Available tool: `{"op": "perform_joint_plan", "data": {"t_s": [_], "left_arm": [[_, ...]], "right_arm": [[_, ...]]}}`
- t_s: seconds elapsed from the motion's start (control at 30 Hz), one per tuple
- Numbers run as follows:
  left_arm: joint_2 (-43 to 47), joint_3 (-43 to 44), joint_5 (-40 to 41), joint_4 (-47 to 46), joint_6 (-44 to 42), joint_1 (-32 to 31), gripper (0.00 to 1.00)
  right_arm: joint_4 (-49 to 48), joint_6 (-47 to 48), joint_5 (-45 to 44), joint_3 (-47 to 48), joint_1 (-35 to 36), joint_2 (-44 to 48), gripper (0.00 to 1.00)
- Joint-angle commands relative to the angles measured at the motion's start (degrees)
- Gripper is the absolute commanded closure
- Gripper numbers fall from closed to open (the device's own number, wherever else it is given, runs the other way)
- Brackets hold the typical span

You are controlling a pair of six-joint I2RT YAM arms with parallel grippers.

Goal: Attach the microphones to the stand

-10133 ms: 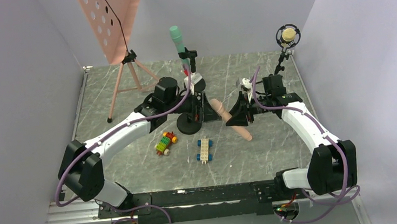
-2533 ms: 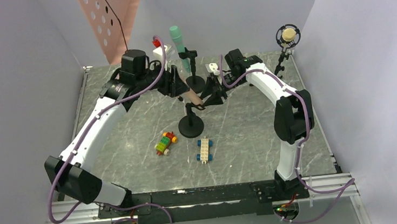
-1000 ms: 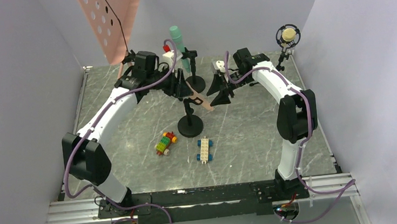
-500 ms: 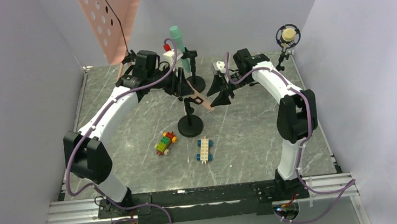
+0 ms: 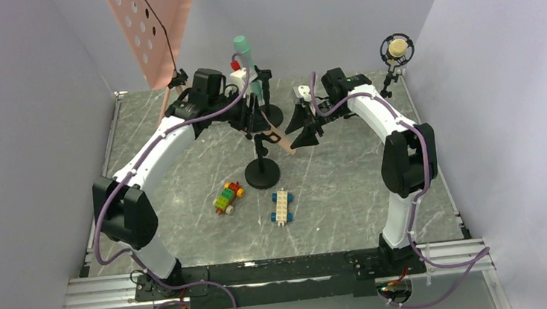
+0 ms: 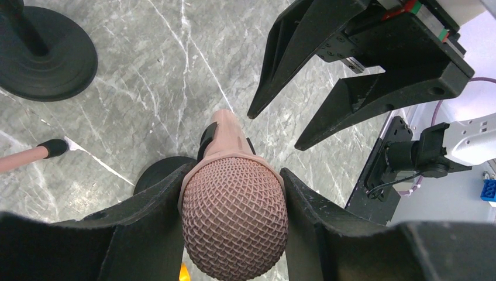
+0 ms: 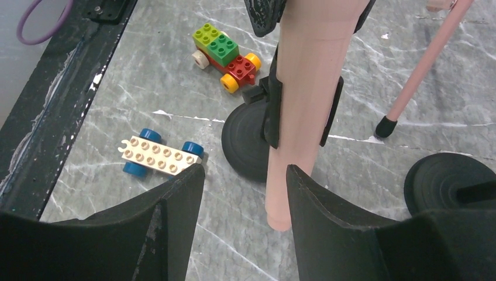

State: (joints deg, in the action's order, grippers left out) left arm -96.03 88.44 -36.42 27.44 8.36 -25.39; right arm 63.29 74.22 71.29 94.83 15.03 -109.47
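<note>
Middle stand (image 5: pixel 262 173): the salmon pink microphone (image 6: pixel 234 222) sits in its black clip (image 7: pixel 272 114), tilted, with the mesh head up toward the left arm and the tail hanging past the clip above the desk (image 5: pixel 348 193). Left hand (image 6: pixel 235 175) is narrowed onto the mesh head, a finger against each side, so it appears to hold the microphone. Right hand (image 7: pixel 244 175) is spread wide, its fingers flanking the tail without touching it; the tail lies nearer one finger. The mint green microphone (image 5: pixel 244 55) and the tan-yellow microphone (image 5: pixel 396 46) are already mounted at the rear. The step in hand looks like final seating of the pink one. To do it well, any push should run along the shaft's own line, not across it, since the round base could tip. The right hand could close gently on the tail to steady it. The left hand should part straight outward so the mesh is not dragged.
</note>
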Motion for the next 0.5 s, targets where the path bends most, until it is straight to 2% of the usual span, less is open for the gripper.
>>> {"op": "perform_joint_plan", "data": {"t_s": [0.0, 0.2, 0.33, 0.47], "left_arm": [[-1.9, 1.5, 3.5, 3.7, -1.6, 0.0, 0.97], [-2.7, 1.4, 3.7, 4.1, -1.8, -0.6, 0.95], [-2.0, 2.0, 3.8, 4.0, -1.4, -0.9, 0.89], [0.2, 1.4, 4.1, 2.6, -0.2, -1.0, 0.55]], "right_arm": [[1.0, 2.8, 3.1, 0.0, -0.3, 2.6, 0.41], [1.6, 3.2, 3.1, 0.1, -0.3, 2.5, 0.41], [1.4, 3.0, 3.1, -0.1, -0.3, 2.6, 0.41], [1.4, 3.0, 3.1, -0.1, -0.4, 2.6, 0.40]]}}
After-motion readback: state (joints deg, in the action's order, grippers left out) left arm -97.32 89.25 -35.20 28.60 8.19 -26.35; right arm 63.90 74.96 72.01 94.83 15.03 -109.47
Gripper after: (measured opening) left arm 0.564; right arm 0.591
